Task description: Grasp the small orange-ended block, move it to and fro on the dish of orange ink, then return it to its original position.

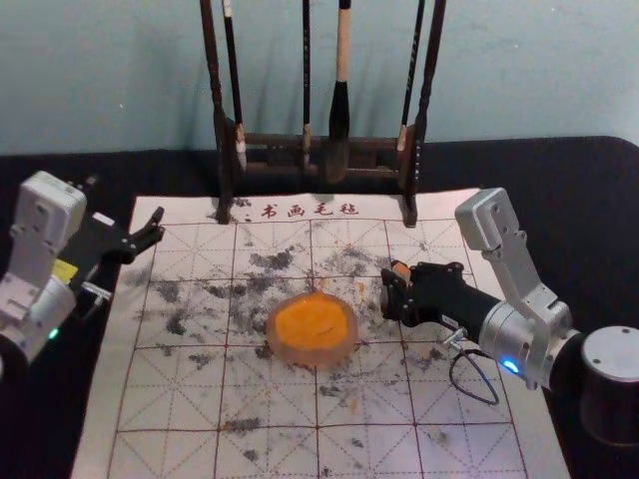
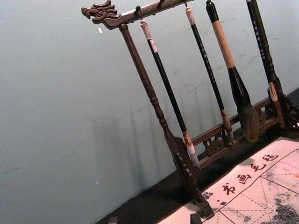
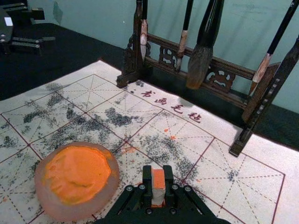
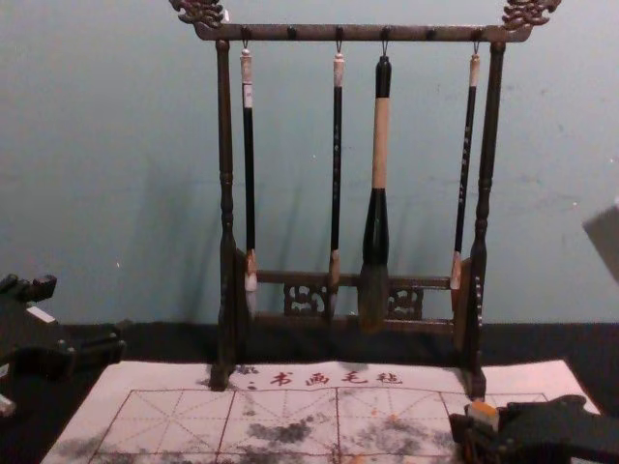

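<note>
My right gripper is over the felt mat just right of the dish of orange ink. In the right wrist view this gripper is shut on the small orange-ended block, whose pale middle lies between the fingers, with the ink dish beside it. The block also shows at the chest view's lower right, orange end up. Whether its lower end touches the mat is hidden. Parked at the left, my left gripper stands open, its fingertips apart in the left wrist view.
A dark wooden rack with several hanging brushes stands at the mat's far edge, the thick brush among them. The white gridded mat has black smudges and orange specks. Black cloth covers the table around it.
</note>
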